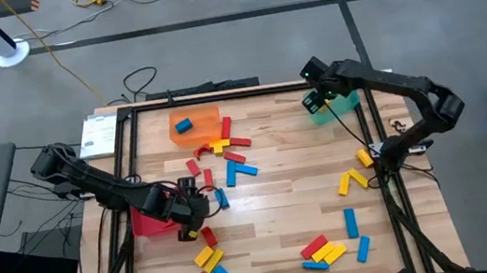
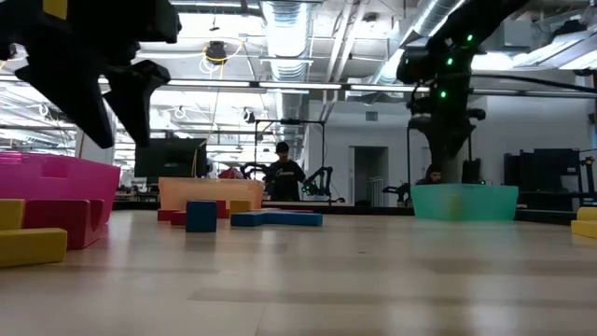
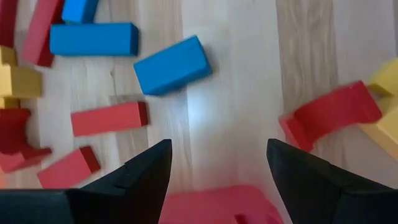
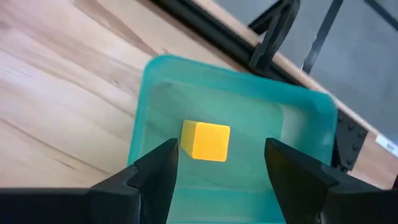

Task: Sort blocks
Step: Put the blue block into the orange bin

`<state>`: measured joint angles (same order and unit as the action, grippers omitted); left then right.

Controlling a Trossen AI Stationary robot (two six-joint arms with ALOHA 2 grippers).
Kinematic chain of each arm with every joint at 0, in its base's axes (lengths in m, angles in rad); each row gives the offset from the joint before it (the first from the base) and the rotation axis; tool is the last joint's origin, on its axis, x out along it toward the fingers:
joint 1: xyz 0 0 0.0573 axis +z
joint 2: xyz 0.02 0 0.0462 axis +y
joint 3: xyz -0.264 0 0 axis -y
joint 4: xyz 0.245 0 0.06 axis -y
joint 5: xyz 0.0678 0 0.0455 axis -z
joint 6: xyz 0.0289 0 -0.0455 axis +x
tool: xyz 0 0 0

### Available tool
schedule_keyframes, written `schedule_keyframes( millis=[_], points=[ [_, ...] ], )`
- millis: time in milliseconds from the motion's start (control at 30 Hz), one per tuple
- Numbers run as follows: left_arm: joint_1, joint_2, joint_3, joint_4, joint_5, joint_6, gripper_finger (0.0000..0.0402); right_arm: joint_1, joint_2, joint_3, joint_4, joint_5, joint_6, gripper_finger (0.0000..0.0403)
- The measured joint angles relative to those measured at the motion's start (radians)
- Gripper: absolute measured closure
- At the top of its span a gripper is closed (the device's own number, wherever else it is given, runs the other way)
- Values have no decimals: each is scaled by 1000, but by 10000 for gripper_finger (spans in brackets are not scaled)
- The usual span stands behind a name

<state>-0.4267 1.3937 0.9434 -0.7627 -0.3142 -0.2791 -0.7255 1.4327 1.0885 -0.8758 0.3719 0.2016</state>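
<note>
Over the far right corner of the table, right gripper (image 4: 217,180) hangs above the green bin (image 1: 343,104), fingers spread apart, holding nothing. One yellow block (image 4: 206,141) is inside the bin between the fingers in the wrist view, seen end-on, long axis can't tell. Left gripper (image 3: 217,180) is low at the near-left, over the edge of the red bin (image 1: 146,223), fingers wide apart, empty. Ahead of it, a blue block (image 3: 172,65) lies flat and skewed on the table, long axis diagonal to the wood grain; a red block (image 3: 109,118) beside it lies roughly crosswise to the grain. Orange bin (image 1: 195,124) at far left holds one blue block (image 1: 184,125). Other blocks lie scattered flat, pointing all ways: mid cluster (image 1: 227,153), near-left pile (image 1: 209,268), near-right pile (image 1: 329,250), a few yellow at right (image 1: 355,178).
</note>
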Motion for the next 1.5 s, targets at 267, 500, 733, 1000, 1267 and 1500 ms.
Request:
schedule_keyframes(
  millis=[267,500,733,1000,1267,1500],
  points=[
    [-35,0,0,-98,-1,-112,143,87,-85,0,3,0,18,147],
    [-64,0,33,-238,-59,-196,143,159,-86,0,9,0,36,147],
    [-80,-19,133,-453,-269,-241,143,223,-86,0,57,0,45,147],
    [-42,-104,134,-485,-367,-223,143,356,-85,0,149,-27,8,147],
    [-14,-209,14,-340,-341,-198,143,543,53,0,513,-189,-127,147],
    [-4,-245,-63,-329,-313,-212,143,566,242,38,697,-221,-182,148]
  ],
)
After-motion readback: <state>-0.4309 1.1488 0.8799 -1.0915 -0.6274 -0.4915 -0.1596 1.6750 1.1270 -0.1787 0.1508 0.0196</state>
